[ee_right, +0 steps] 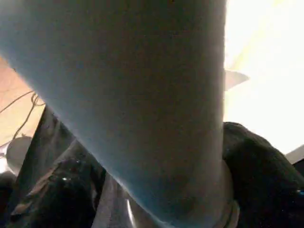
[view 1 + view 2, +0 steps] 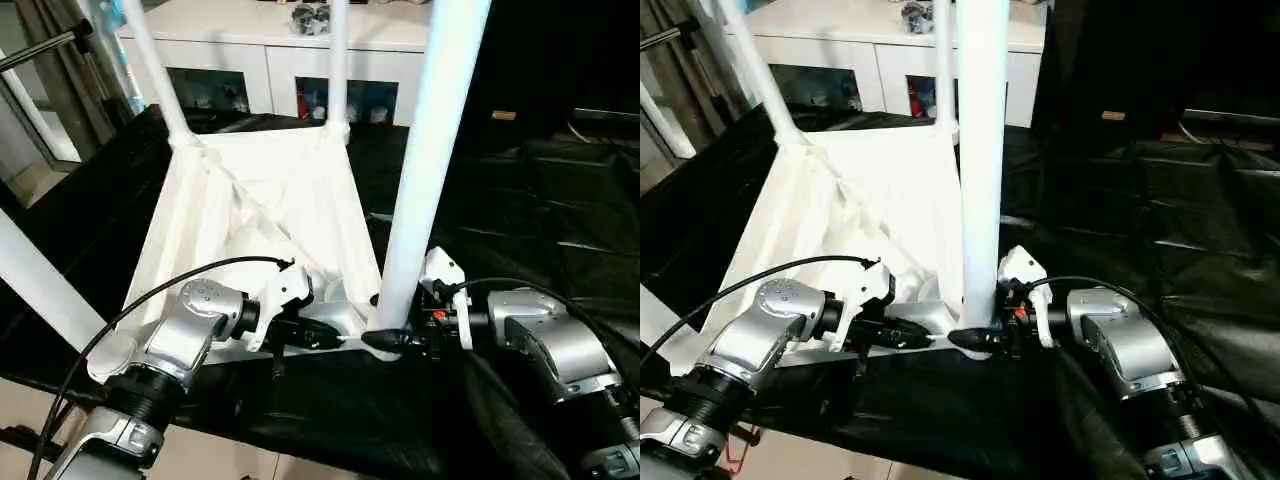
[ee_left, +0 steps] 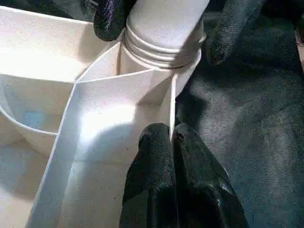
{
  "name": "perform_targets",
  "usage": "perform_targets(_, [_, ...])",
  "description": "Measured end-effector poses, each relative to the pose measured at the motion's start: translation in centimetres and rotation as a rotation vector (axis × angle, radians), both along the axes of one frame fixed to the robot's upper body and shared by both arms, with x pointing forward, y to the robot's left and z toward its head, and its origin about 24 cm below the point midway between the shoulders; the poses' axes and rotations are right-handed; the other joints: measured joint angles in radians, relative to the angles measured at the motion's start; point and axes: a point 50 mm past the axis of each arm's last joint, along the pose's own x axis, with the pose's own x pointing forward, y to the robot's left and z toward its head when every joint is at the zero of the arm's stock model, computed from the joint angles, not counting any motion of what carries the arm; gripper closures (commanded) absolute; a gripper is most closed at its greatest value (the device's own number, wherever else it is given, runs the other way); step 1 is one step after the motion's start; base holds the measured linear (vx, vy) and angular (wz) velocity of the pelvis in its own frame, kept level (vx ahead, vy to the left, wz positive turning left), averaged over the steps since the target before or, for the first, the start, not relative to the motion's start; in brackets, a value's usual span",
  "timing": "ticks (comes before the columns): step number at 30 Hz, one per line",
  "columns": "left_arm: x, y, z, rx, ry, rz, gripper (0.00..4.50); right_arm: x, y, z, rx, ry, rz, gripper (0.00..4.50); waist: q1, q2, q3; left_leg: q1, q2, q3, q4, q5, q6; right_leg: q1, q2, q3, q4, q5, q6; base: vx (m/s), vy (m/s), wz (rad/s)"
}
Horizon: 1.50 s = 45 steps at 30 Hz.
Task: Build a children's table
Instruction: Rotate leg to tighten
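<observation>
The white tabletop [image 2: 265,215] lies upside down on a black sheet [image 2: 520,230], with its ribs facing up. Legs stand up from its corners. The nearest leg [image 2: 425,165] sits in the near corner socket [image 3: 156,57]. The right gripper [image 2: 392,342] holds this leg tight at its bottom. The left gripper [image 3: 172,142] pinches the thin tabletop edge just beside that socket. A white cabinet [image 2: 270,50] stands behind.
</observation>
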Motion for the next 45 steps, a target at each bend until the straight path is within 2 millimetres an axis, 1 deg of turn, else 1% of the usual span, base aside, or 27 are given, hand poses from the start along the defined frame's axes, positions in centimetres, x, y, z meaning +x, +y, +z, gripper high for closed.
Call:
perform_targets(2, [-0.2, 0.1, 0.0, 0.0, 0.005, -0.011, 4.5, -0.1, 0.2, 0.0, 0.009, 0.012, 0.016, 1.42, 0.001, 0.0, 0.0, 0.0, 0.0, 0.0, 0.0, 0.0, 0.0, 0.0, 0.0, 0.0, 0.0, 0.0, 0.0, 0.0, 0.0, 0.0])
perform_targets(4, [-0.2, 0.2, 0.0, -0.001, 0.011, -0.013, 4.5, -0.1, 0.2, 0.0, 0.008, 0.011, 0.019, 1.48, 0.001, 0.0, 0.0, 0.0, 0.0, 0.0, 0.0, 0.0, 0.0, 0.0, 0.0, 0.0, 0.0, 0.0, 0.0, 0.0, 0.0, 0.0])
perform_targets(6, [-0.2, 0.2, 0.0, -0.001, 0.013, -0.014, 4.5, -0.1, 0.3, 0.0, 0.008, 0.01, 0.02, 1.65, 0.001, 0.001, 0.0, 0.0, 0.0, 0.0, 0.001, 0.0, 0.0, 0.0, 0.0, 0.0, 0.0, 0.0, 0.0, 0.0, 0.0, 0.0])
perform_targets(10, [-0.2, 0.4, 0.0, -0.003, 0.022, -0.002, 4.5, -0.2, 0.5, -0.2, 0.014, -0.002, 0.007, 1.74, -0.003, 0.002, 0.0, 0.0, 0.0, 0.0, 0.001, 0.0, -0.001, 0.0, 0.0, 0.0, 0.001, 0.0, 0.0, 0.0, 0.0, 0.0])
perform_targets(12, [-0.1, 0.3, -0.1, -0.005, 0.021, 0.017, 4.5, -0.3, 0.5, -0.3, 0.02, -0.018, -0.03, 1.77, -0.003, 0.002, 0.0, 0.0, 0.0, 0.0, 0.001, 0.0, -0.001, 0.001, 0.0, 0.0, 0.001, 0.0, 0.0, 0.0, 0.0, 0.0])
perform_targets(14, [0.2, 0.0, -0.3, -0.006, 0.015, 0.069, 4.5, 0.0, 0.6, -0.6, 0.023, -0.043, -0.115, 1.81, -0.006, 0.003, 0.0, 0.001, 0.0, 0.0, 0.001, 0.0, -0.001, 0.003, 0.0, 0.001, 0.002, 0.0, 0.0, 0.0, 0.0, 0.0])
perform_targets(16, [1.0, -0.7, -0.3, -0.002, -0.001, 0.147, 4.5, 0.8, 0.7, -1.1, 0.031, -0.082, -0.27, 1.82, -0.01, 0.002, 0.0, 0.004, 0.0, 0.0, 0.001, 0.001, -0.003, 0.004, 0.0, 0.002, 0.002, 0.001, -0.001, 0.0, 0.0, 0.0])
perform_targets(17, [1.5, -1.3, -0.4, -0.003, -0.007, 0.204, 4.5, 1.6, 0.9, -1.3, 0.022, -0.107, -0.368, 1.84, -0.02, 0.003, -0.001, 0.005, 0.0, 0.0, 0.001, 0.002, -0.004, 0.004, 0.0, 0.002, 0.001, 0.0, 0.001, 0.0, 0.0, 0.0])
perform_targets(19, [2.0, -2.4, -0.4, -0.007, -0.016, 0.265, 4.5, 2.4, 0.8, -1.5, 0.01, -0.13, -0.478, 1.9, -0.031, 0.004, -0.002, 0.006, -0.001, -0.002, 0.002, 0.002, -0.004, 0.005, 0.0, 0.002, 0.0, -0.001, 0.003, 0.0, 0.0, 0.0])
perform_targets(20, [2.2, -3.0, -0.5, -0.007, -0.02, 0.302, 4.5, 2.8, 0.9, -1.6, 0.009, -0.134, -0.547, 1.93, -0.032, 0.007, -0.003, 0.007, -0.001, -0.002, 0.001, 0.002, -0.004, 0.007, 0.0, 0.002, 0.0, -0.002, 0.004, 0.0, 0.0, 0.0])
perform_targets(22, [2.6, -3.5, -0.6, -0.007, -0.027, 0.361, 4.5, 3.6, 1.5, -1.6, -0.006, -0.144, -0.645, 1.93, -0.038, 0.012, -0.006, 0.007, -0.001, -0.002, 0.001, 0.002, -0.004, 0.006, 0.0, 0.002, 0.0, -0.002, 0.004, 0.0, 0.0, 0.0])
perform_targets(23, [2.8, -3.7, -0.7, -0.006, -0.03, 0.383, 4.5, 3.9, 1.9, -1.7, -0.011, -0.149, -0.694, 1.93, -0.042, 0.013, -0.007, 0.007, -0.001, -0.002, 0.0, 0.002, -0.004, 0.006, 0.0, 0.001, 0.0, -0.002, 0.004, 0.0, 0.0, 0.0])
perform_targets(24, [2.8, -3.9, -0.7, -0.007, -0.031, 0.391, 4.5, 4.0, 2.0, -1.7, -0.016, -0.153, -0.713, 1.93, -0.043, 0.014, -0.007, 0.007, -0.001, -0.002, -0.001, 0.002, -0.004, 0.006, 0.0, 0.001, 0.0, -0.002, 0.004, 0.0, 0.0, 0.0])
perform_targets(25, [2.8, -4.0, -0.8, -0.006, -0.034, 0.401, 4.5, 4.1, 2.1, -1.6, -0.023, -0.162, -0.732, 1.4, -0.043, 0.015, -0.008, 0.007, -0.001, -0.002, -0.001, 0.002, -0.004, 0.006, 0.0, 0.001, 0.0, -0.002, 0.004, 0.0, 0.0, 0.0])
perform_targets(26, [2.8, -4.1, -0.8, -0.006, -0.034, 0.403, 4.5, 4.2, 2.2, -1.6, -0.024, -0.164, -0.74, 1.26, -0.043, 0.018, -0.01, 0.007, -0.001, -0.002, -0.002, 0.002, -0.004, 0.006, 0.0, 0.001, 0.0, -0.002, 0.004, 0.0, 0.0, 0.0])
perform_targets(29, [2.8, -4.1, -0.7, -0.007, -0.037, 0.403, 4.5, 4.1, 2.4, -1.6, -0.004, -0.152, -0.744, 1.25, -0.044, 0.019, -0.01, 0.007, -0.001, -0.002, -0.003, 0.002, -0.004, 0.006, 0.001, 0.0, 0.0, -0.002, 0.004, 0.0, 0.0, 0.0])
perform_targets(31, [2.8, -4.0, -0.7, -0.008, -0.038, 0.395, 4.5, 4.1, 2.3, -1.5, 0.01, -0.142, -0.738, 0.87, -0.046, 0.019, -0.01, 0.006, -0.001, -0.002, -0.003, 0.002, -0.004, 0.006, 0.001, 0.0, -0.001, -0.002, 0.004, 0.0, 0.0, 0.0])
perform_targets(33, [2.7, -3.9, -0.6, -0.008, -0.041, 0.381, 4.5, 3.8, 2.1, -1.4, 0.023, -0.135, -0.709, 0.77, -0.046, 0.019, -0.01, 0.005, -0.001, -0.002, -0.003, 0.002, -0.004, 0.006, 0.0, 0.0, -0.001, -0.002, 0.004, 0.0, 0.0, 0.0])
perform_targets(34, [2.7, -3.7, -0.5, -0.008, -0.045, 0.367, 4.5, 3.5, 1.8, -1.3, 0.031, -0.128, -0.672, 0.77, -0.045, 0.019, -0.009, 0.005, -0.001, -0.002, -0.003, 0.002, -0.004, 0.005, 0.001, 0.0, -0.001, -0.001, 0.003, 0.0, 0.0, 0.0])
perform_targets(35, [2.6, -3.5, -0.4, -0.009, -0.049, 0.351, 4.5, 3.3, 1.5, -1.2, 0.029, -0.127, -0.639, 0.6, -0.045, 0.018, -0.009, 0.004, -0.001, -0.002, -0.004, 0.002, -0.004, 0.005, 0.001, 0.0, -0.001, 0.0, 0.002, 0.0, 0.0, 0.0])
perform_targets(38, [2.4, -2.7, -0.3, -0.007, -0.044, 0.296, 4.5, 2.5, 0.9, -0.9, 0.015, -0.128, -0.522, 0.6, -0.039, 0.016, -0.007, 0.002, -0.001, -0.002, -0.006, 0.002, -0.005, 0.003, 0.001, -0.001, -0.001, -0.001, 0.002, 0.0, 0.0, 0.0])
perform_targets(39, [2.3, -2.3, -0.2, -0.007, -0.041, 0.268, 4.5, 2.2, 0.6, -0.7, 0.014, -0.119, -0.463, 0.6, -0.033, 0.014, -0.006, 0.001, -0.001, -0.002, -0.006, 0.002, -0.004, 0.002, 0.001, -0.001, -0.001, -0.001, 0.002, 0.0, 0.0, 0.0])
perform_targets(45, [1.6, -0.7, 0.1, -0.005, -0.011, 0.147, 4.5, 1.1, -0.1, -0.2, 0.006, -0.08, -0.241, 0.6, -0.026, 0.006, -0.001, -0.002, 0.0, -0.001, -0.006, 0.003, -0.002, -0.001, 0.001, -0.001, -0.002, -0.001, 0.002, 0.0, 0.0, 0.0])
